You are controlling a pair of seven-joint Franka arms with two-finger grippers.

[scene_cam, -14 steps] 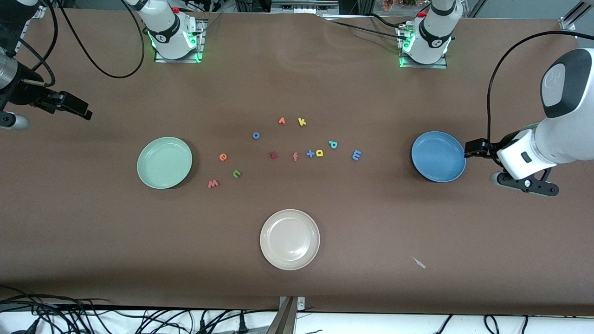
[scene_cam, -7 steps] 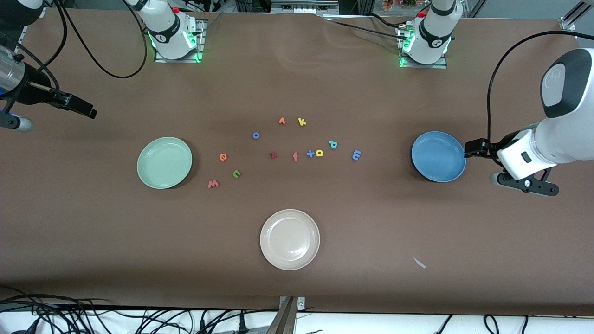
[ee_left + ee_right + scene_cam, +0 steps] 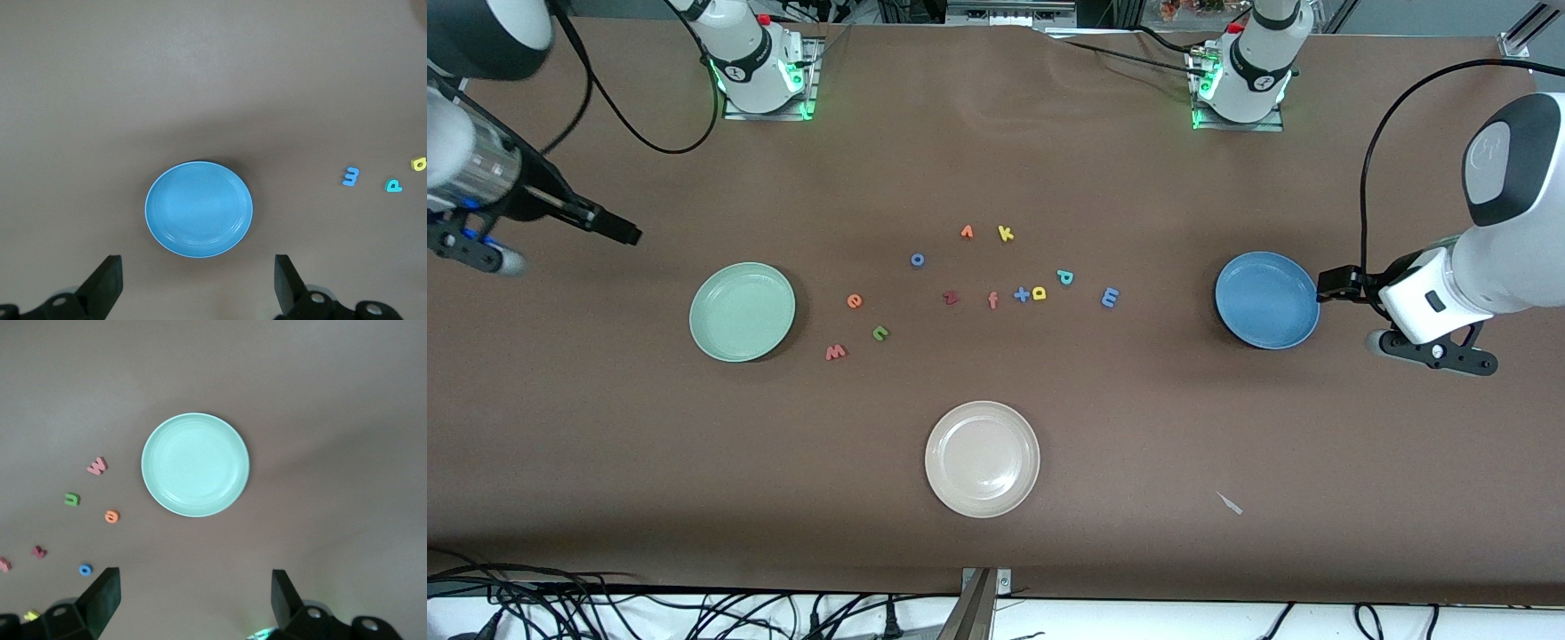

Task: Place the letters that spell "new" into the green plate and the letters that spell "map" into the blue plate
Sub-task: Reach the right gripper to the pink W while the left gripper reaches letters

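The pale green plate (image 3: 742, 311) (image 3: 195, 464) lies toward the right arm's end of the table. Beside it sit the orange e (image 3: 855, 300) (image 3: 111, 516), green n (image 3: 880, 333) (image 3: 71, 499) and pinkish w (image 3: 835, 352) (image 3: 97, 465). The blue plate (image 3: 1267, 300) (image 3: 199, 209) lies toward the left arm's end, with the blue m (image 3: 1109, 297) (image 3: 351, 176), teal p (image 3: 1064, 276) (image 3: 394, 185) and yellow a (image 3: 1039, 293) (image 3: 418, 164) beside it. Both plates hold nothing. My right gripper (image 3: 627, 235) (image 3: 195, 600) hangs open and empty over bare table beside the green plate. My left gripper (image 3: 1327, 286) (image 3: 198, 283) waits open and empty at the blue plate's rim.
A cream plate (image 3: 982, 459) lies nearer the front camera, mid-table. Other letters sit among the task ones: blue o (image 3: 917, 260), dark red z (image 3: 950, 298), salmon f (image 3: 992, 300), blue plus (image 3: 1021, 294), yellow k (image 3: 1006, 234), an orange piece (image 3: 967, 232). A small scrap (image 3: 1230, 503) lies near the front edge.
My right gripper has moved in from the table's end toward the green plate. The left arm, plates and letters have not moved.
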